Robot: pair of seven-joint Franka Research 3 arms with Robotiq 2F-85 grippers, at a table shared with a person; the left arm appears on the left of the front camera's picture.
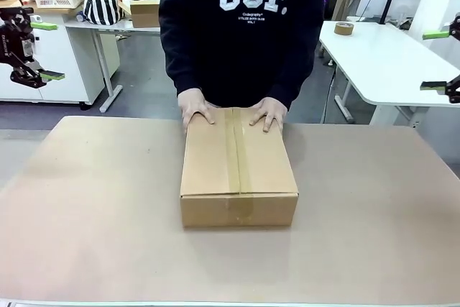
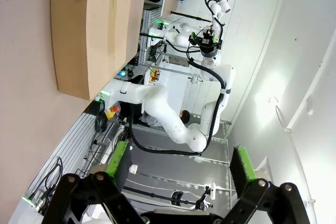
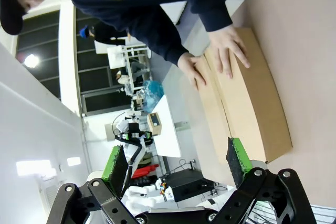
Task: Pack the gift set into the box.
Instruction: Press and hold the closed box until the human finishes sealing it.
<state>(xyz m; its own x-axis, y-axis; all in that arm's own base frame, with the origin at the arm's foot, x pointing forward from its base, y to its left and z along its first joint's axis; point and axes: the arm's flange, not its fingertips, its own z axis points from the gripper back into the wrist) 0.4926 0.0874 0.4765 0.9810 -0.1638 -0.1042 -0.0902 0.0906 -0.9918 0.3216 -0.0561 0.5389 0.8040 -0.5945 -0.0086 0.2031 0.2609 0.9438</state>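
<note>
Brown board covers the desk (image 1: 86,235), and beyond it you see a workshop room with a white table (image 1: 388,62) carrying a tape roll (image 1: 343,28). The box (image 1: 237,170) sits mid-desk with its flaps shut. Its taped seam and long axis run from your side straight toward the person, whose hands (image 1: 195,109) rest flat on its far end. Your left gripper (image 1: 49,50) hangs beyond the desk's left edge and your right gripper (image 1: 433,60) beyond the right. Both are raised, well apart from the box, with fingers spread wide.
</note>
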